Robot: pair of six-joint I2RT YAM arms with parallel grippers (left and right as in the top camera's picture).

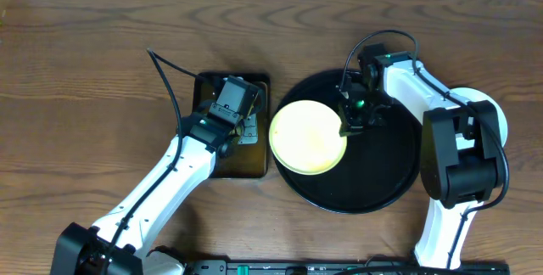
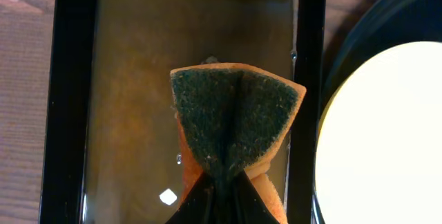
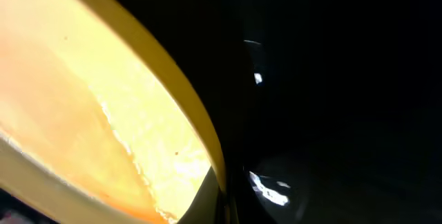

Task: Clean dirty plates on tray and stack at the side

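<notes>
A: The left gripper (image 1: 244,129)?
B: Just left of the large round black tray (image 1: 386,186), clamped on an orange, green-faced sponge (image 2: 235,120).
A: The right gripper (image 1: 348,127)?
B: Over that tray, arm bent, pinching the rim of the pale yellow round plate (image 1: 305,137).

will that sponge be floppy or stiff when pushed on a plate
Probably floppy: the sponge creases where the left gripper pinches it. Likely wet and heavier, since it hangs over the pan of brownish water; it may drip.

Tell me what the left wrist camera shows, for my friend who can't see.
The left gripper pinches a folded sponge, green scrubby side showing, over a black pan of brownish water. On the right, a pale yellow plate overlaps a round black tray.
</notes>
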